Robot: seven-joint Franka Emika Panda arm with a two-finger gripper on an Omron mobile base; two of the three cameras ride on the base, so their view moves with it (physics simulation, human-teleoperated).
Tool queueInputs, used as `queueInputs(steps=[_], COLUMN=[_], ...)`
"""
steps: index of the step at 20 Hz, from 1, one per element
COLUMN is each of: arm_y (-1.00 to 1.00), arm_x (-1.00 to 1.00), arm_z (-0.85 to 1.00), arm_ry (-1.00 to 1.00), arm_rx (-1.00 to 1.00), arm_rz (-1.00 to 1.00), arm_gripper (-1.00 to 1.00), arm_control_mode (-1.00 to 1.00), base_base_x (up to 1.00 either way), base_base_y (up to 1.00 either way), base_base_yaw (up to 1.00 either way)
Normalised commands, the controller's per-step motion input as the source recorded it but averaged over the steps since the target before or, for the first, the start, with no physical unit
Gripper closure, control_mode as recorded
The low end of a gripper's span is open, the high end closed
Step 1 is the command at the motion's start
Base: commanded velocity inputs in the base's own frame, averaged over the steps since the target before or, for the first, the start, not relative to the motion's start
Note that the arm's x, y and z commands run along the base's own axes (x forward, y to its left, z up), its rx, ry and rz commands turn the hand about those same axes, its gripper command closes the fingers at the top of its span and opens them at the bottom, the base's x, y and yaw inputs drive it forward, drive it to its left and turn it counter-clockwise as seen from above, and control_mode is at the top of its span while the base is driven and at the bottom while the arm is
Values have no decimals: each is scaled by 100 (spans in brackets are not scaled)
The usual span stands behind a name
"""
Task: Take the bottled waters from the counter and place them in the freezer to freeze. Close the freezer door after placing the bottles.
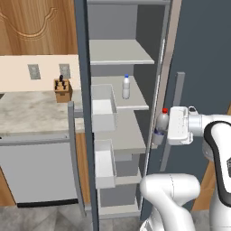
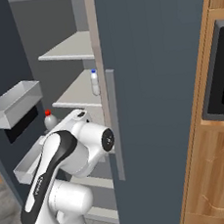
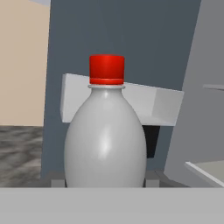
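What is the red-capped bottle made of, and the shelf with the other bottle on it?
The red-capped bottle looks like smooth, glossy plastic: a soft highlight runs down its pale body, though it reads cloudy rather than clear here. The shelf under the blue-capped bottle looks like matte grey plastic or painted metal; I can't tell which.

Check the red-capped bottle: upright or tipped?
Upright. The red-capped bottle stands with its cap on top, held in the gripper beside the freezer shelves.
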Motion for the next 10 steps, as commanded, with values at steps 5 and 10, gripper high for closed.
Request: queueInputs(steps=[5, 10], arm_y=[0, 0], arm_x=[0, 0], arm_z=[0, 0], arm_ry=[0, 0], arm_rx=[0, 0], arm_rz=[0, 0], arm_gripper=[100, 100], arm_control_mode=[100, 100], base_base_x=[29, 35], base_base_y=[14, 30], base_base_yaw=[0, 0])
